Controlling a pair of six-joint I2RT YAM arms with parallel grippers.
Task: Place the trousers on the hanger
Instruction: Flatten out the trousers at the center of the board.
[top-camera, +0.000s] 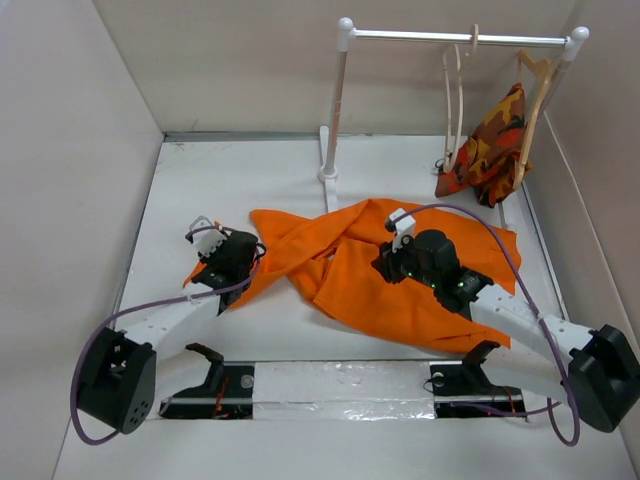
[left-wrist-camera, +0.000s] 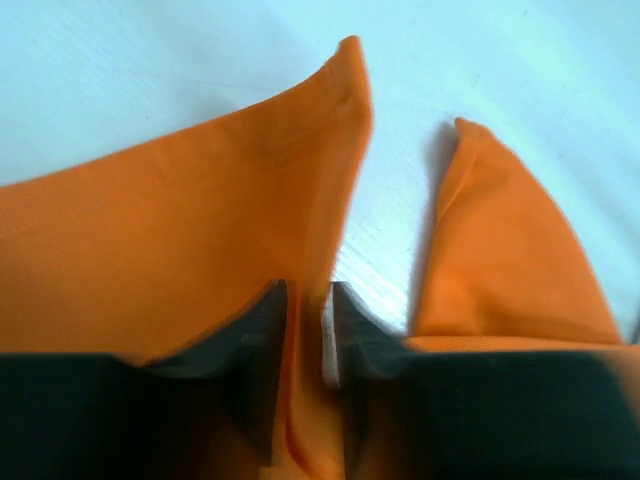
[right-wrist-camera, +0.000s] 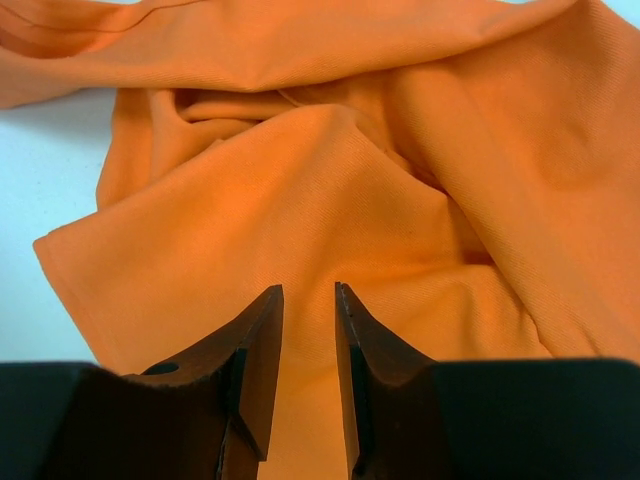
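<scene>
1. The plain bright orange cloth trousers (top-camera: 345, 290) lie crumpled across the middle of the white tabletop (top-camera: 230, 180), reaching the base of the rack.
2. The pale light-wood hanger (top-camera: 457, 100) with thin looped arms hangs bare on the white rail (top-camera: 450, 36) at the far right, beside the camouflage-patterned garment (top-camera: 490, 145).
3. The left end effector (left-wrist-camera: 310, 300) sits at the left end of the trousers, fingers narrow. A raised fold runs between them and appears pinched.
4. The right end effector (right-wrist-camera: 308, 300) is low over the middle of the cloth, fingers slightly apart, with nothing visibly gripped.
5. Step in hand, by judgement: securing and straightening the trousers. Hanging has not begun.
6. Next move calls for a second firm hold by the right end effector, then spreading the trousers flat for draping.
</scene>
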